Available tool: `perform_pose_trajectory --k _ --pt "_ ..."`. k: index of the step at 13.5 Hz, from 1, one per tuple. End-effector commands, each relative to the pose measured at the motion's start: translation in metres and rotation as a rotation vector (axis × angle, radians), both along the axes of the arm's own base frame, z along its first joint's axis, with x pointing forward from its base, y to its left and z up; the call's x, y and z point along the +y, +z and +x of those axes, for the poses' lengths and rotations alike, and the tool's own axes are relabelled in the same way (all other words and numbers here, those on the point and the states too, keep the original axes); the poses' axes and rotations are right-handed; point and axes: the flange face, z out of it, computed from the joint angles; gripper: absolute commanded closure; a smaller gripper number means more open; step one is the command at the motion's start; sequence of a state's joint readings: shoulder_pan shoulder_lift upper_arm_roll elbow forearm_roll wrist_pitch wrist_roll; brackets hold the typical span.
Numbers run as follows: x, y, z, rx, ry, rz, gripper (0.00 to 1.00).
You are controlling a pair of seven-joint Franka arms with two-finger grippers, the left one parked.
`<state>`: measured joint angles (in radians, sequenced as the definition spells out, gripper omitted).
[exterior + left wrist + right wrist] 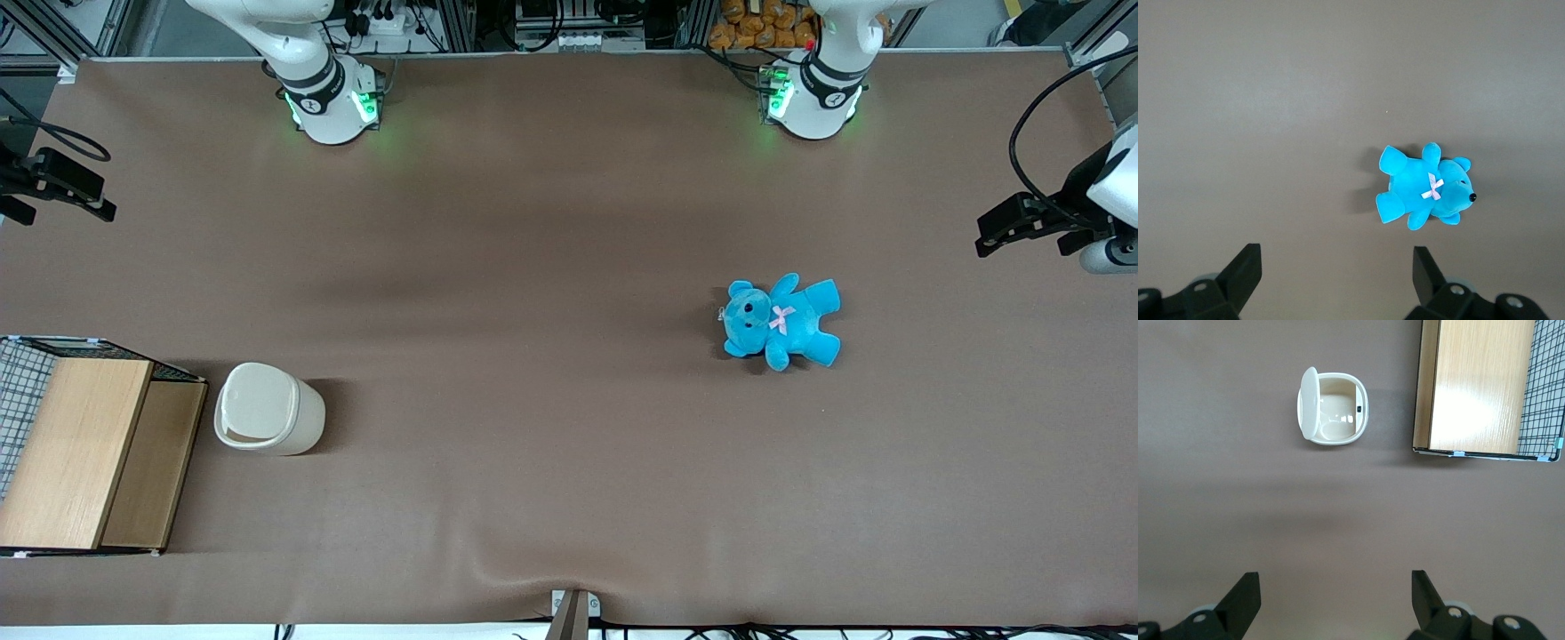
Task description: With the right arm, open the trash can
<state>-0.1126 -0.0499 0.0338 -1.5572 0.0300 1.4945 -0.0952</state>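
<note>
The trash can (268, 409) is a small cream-white bin standing on the brown table beside the wooden-topped wire crate (80, 449). In the right wrist view the trash can (1333, 409) has its lid (1307, 403) tipped up on edge at one side, and the bare inside shows. The right arm's gripper (1335, 590) is open and empty, high above the table and well away from the can. In the front view the gripper (58, 191) hangs at the working arm's end of the table, farther from the camera than the can.
The crate (1481, 387) stands close beside the can, toward the table's end. A blue teddy (781, 320) lies on the table toward the parked arm's end. The right arm's base (329, 102) stands at the table's back edge.
</note>
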Motion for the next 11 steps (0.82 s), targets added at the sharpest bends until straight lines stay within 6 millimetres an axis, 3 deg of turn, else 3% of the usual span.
perform_pose_trajectory --k 1,11 --pt "-0.0058 0.0022 -0.0083 -0.002 -0.014 -0.015 0.00" --pt "-0.0071 0.0056 -0.0012 -0.011 -0.021 -0.018 0.00"
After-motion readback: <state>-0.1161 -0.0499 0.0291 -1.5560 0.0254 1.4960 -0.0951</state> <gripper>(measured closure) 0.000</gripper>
